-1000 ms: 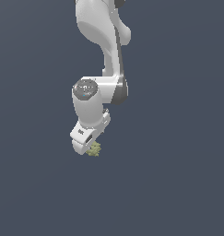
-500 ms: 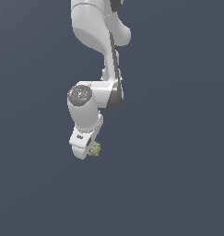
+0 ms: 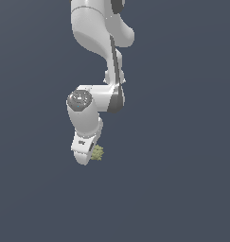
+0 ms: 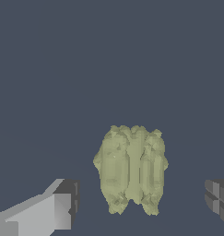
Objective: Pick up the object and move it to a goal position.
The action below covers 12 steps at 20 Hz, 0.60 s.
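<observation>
The object [image 4: 132, 170], an olive-yellow knobbly lump with lengthwise ridges, sits between the two fingers [image 4: 58, 207] in the wrist view. There is clear gap on both sides and no contact with either pad. One finger shows as a light grey block with a dark pad face. The other shows only as a dark ridged pad at the frame edge. The object looks roughly centred in the gap, a bit nearer the grey finger.

In the exterior view the object [image 3: 97, 152] is a small greenish lump just beside the gripper [image 3: 83, 158], on the exterior view's right of the white hand, near its lower end. It is too small there to tell whether it touches the hand.

Arm pose: the white arm [image 3: 95, 42] comes down from the top of the exterior view, bends at a joint with a grey round cap, and the wrist points down, tilted slightly. The hand is at the lowest point.

Fingers are spread wide, released, gripping nothing. Plain dark grey-blue surface [image 3: 182, 189] all around.
</observation>
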{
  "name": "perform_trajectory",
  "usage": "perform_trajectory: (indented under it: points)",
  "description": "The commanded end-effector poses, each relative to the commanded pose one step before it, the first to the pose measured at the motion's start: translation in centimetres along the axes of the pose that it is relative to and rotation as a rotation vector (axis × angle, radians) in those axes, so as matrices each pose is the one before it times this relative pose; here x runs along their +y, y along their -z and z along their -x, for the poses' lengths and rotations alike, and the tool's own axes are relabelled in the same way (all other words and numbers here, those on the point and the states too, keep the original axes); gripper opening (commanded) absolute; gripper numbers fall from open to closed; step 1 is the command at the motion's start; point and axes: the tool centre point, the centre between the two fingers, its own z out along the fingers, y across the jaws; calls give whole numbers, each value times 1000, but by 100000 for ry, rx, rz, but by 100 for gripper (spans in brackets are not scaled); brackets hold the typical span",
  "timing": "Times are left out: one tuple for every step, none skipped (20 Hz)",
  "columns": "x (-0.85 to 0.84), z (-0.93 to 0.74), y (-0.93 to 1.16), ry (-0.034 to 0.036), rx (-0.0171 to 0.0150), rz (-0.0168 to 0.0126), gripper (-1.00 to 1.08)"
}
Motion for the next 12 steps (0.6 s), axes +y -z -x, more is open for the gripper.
perform_trajectory:
  points:
    - [27,18,-35,709,27,13,100]
    - [-18,-3,16,-436,-20,-15,100]
    - [0,3,-42,0,0,0,100]
    - [-1,8,-126,0,0,0,100]
    - [-3,13,-209,0,0,0,100]
    - [-10,-27,-291,69,1,1,100]
    - [-7,25,-374,0,0,0,100]
    - [-16,-15,-455,69,1,1,100]
    - [-20,-10,-534,69,1,0,100]
    - [-24,-4,-610,69,2,0,100]
    - [-24,-4,-606,69,2,0,100]
    - [-14,35,-519,0,0,0,100]
